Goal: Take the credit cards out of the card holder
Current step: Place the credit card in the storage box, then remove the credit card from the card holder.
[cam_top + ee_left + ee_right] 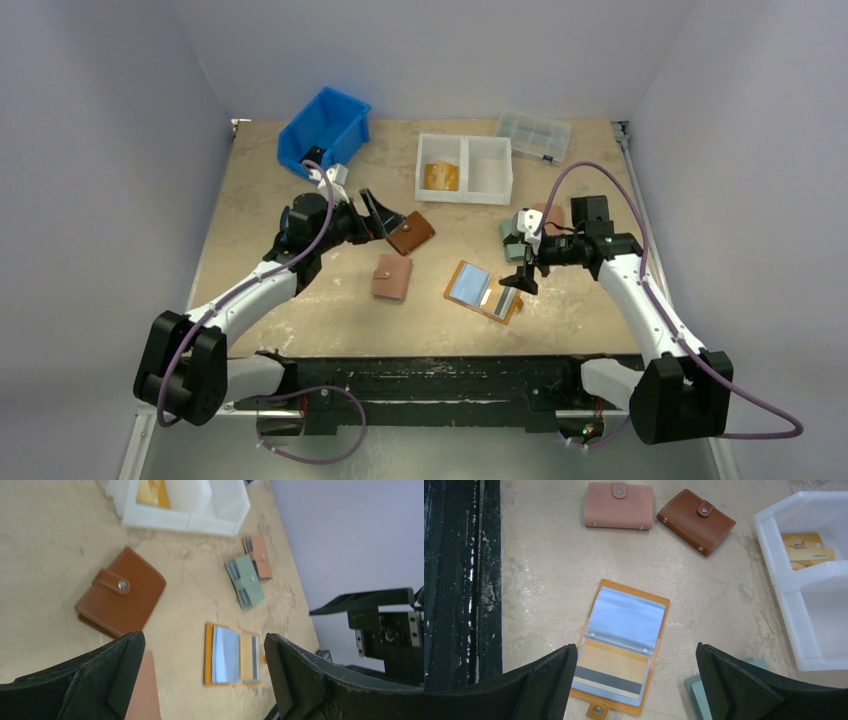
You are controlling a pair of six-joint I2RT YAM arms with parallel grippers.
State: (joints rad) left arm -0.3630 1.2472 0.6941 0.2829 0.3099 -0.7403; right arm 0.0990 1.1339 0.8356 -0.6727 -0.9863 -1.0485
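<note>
Both released: left end effector (379,214) beside brown wallet (411,233), right end effector (517,284) over card holder (468,284).

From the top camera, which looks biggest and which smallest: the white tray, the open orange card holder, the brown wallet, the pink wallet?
1. white tray
2. card holder
3. brown wallet and pink wallet: they look about the same, so no ranking between them.

- The card holder (484,290) lies open on the table (357,254), its bluish sleeve facing up.
- The right fingers (524,277) hang over its right end.
- The left fingers (372,206), spread, are just beside the brown wallet (411,233); the pink wallet (392,277) lies nearer.
- The white tray (490,168) holds an orange card (441,176) in its left compartment.
</note>
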